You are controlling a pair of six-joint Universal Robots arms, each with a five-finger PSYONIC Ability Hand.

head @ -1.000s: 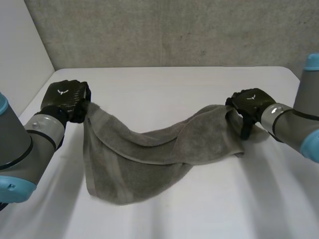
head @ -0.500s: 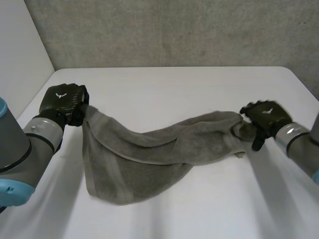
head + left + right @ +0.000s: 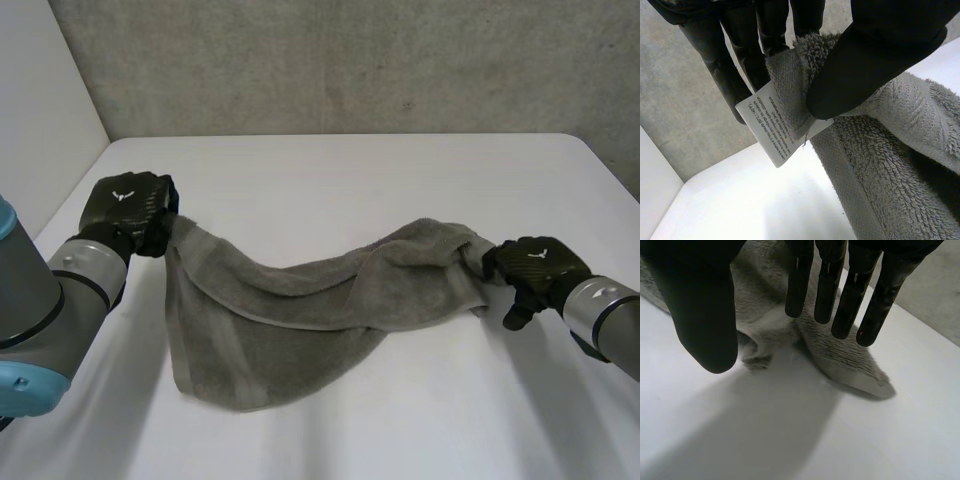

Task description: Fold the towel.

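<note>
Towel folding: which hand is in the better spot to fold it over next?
Probably the left hand: it pinches a towel corner by the label, so it could carry that corner over. The right hand is open at the other end, holding nothing.

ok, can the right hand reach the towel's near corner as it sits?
Probably yes: the right hand is open, and the towel corner lies on the table just beyond its fingertips, with nothing between them.

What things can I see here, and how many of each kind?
Grey towel: 1
White label on the towel: 1
Black hands: 2, the left hand and the right hand
White table: 1
Total: 5
</note>
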